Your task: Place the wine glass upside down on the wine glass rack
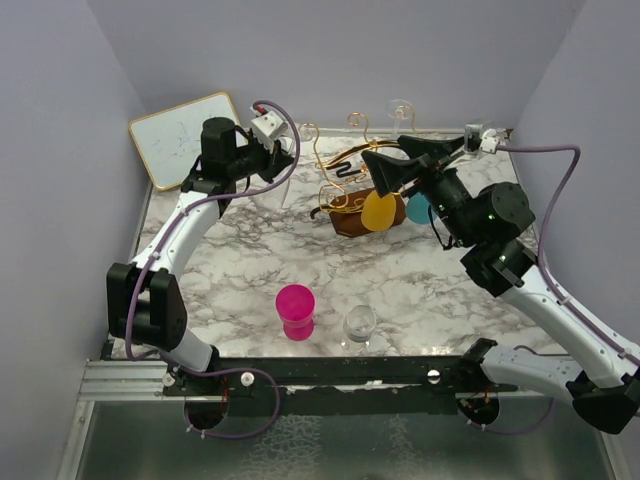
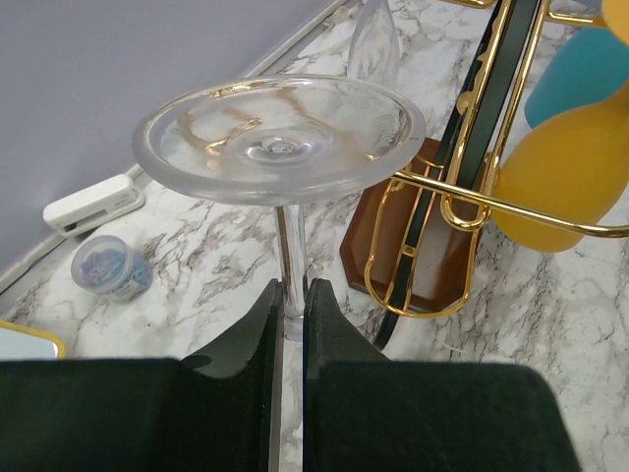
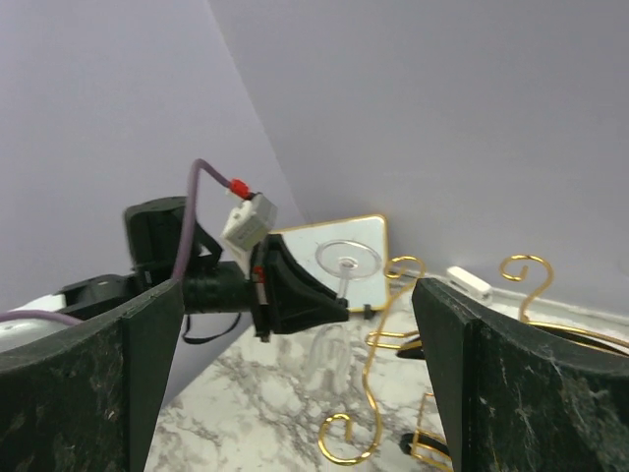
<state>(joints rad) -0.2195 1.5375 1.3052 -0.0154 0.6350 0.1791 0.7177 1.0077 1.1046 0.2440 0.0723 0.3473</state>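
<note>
Inverted wine glass (image 2: 280, 138) judged light, brittle, slick; left fingers (image 2: 251, 334) clench its stem, the soundest hold; right fingers (image 3: 147, 374) released.

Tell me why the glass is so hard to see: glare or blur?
Left wrist view: sharp on the wine glass, soft reflections on its foot, the left end effector shut on the stem. Right wrist view: the right end effector's fingers loom dark at both sides, the glass small between. Top view: even light, but clear glass nearly vanishes against the marble table.
</note>
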